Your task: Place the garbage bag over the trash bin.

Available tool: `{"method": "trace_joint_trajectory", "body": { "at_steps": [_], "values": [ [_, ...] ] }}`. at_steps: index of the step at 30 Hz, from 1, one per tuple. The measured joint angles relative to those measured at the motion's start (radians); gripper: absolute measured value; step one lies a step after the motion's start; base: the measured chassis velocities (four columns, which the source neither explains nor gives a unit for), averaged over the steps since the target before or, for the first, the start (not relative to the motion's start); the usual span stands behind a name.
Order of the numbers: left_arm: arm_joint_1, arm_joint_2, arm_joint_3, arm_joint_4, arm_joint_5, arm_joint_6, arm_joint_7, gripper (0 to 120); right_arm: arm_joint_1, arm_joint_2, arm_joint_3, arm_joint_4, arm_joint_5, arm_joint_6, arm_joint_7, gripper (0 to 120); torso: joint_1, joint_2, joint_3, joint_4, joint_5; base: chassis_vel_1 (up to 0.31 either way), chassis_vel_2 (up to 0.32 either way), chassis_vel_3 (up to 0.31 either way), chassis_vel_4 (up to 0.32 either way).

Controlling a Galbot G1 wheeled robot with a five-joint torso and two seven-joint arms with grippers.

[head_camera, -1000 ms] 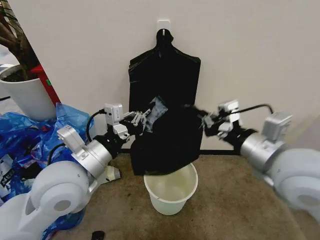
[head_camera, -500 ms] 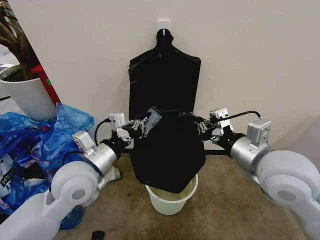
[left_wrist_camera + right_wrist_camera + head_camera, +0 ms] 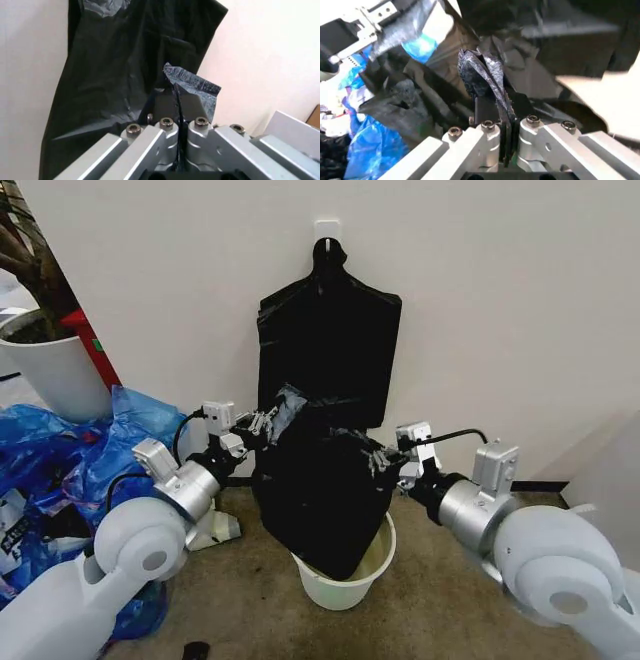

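While the left hand (image 3: 268, 420) pinches the garbage bag's (image 3: 320, 495) upper left corner, the black film hangs stretched above the trash bin (image 3: 345, 585), its lower end dipping inside the bin's rim. Right of the bin and above it, the right hand (image 3: 380, 459) is clamped on the bag's opposite top edge.

Even, soft indoor light; faint shadows on wall (image 3: 500, 300). Grey sheen on film above left gripper (image 3: 176, 98). Right wrist view motion-blurred beyond right gripper (image 3: 505, 112).
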Motion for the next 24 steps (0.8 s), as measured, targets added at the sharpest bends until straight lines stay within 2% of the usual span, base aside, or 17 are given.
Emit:
{"method": "trace_joint_trajectory", "body": {
  "at_steps": [6,10,16,24],
  "values": [
    [0.063,-0.014,-0.006,0.000,0.056,-0.003,0.013,0,-0.024,0.024,-0.003,0.000,-0.006,0.003,0.033,0,0.000,0.000,0.000,0.0001,0.0000,0.000,0.000,0.000,0.000],
    [0.184,-0.049,-0.009,0.003,0.131,-0.018,0.028,0,-0.058,0.029,0.040,-0.035,-0.022,-0.003,0.029,0,0.000,0.000,0.000,0.0001,-0.0002,0.000,0.000,0.000,0.000],
    [0.276,-0.087,0.003,0.037,0.220,-0.044,0.068,0,-0.098,0.061,0.067,-0.098,-0.017,-0.020,0.007,0,0.000,0.000,0.000,0.0003,-0.0002,0.000,0.000,0.000,0.000],
    [0.316,-0.120,0.016,0.038,0.247,-0.048,0.067,0,-0.151,0.125,0.004,-0.081,0.004,-0.011,0.034,0,0.000,0.000,0.000,0.0002,-0.0004,0.000,0.000,0.000,0.000]
  ]
}}
